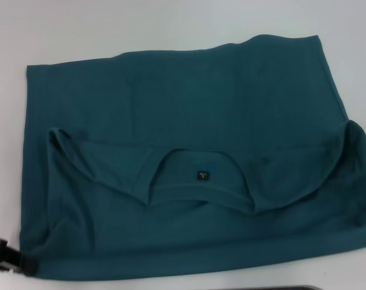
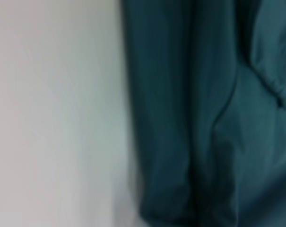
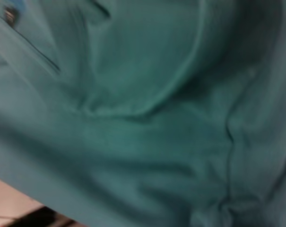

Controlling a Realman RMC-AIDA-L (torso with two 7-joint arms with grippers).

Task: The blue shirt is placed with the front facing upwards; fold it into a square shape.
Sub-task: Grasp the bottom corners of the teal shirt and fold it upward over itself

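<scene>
Across the pale tabletop (image 1: 170, 24) lies the blue shirt (image 1: 189, 109), already doubled into a wide slab, its ribbed collar (image 1: 198, 196) and small dark neck label (image 1: 201, 176) sitting toward the near edge of the cloth, with a curved flap of fabric draped around them. Beside the shirt's near left corner a bit of the left gripper (image 1: 4, 257) shows, black and low at the hem; its fingers are pinching the cloth. Only a sliver of the right gripper shows, at the right edge of the head view, though its wrist camera hangs close over rumpled cloth beside the label.

To my eye this is soft, light cotton: it will sag and crease wherever it is lifted, and the stacked layers may slide apart, yet nothing about it is fragile. I would judge the best hold to be at the corners and along the outer edge, nipping all the layers together, rather than at the loose collar
</scene>
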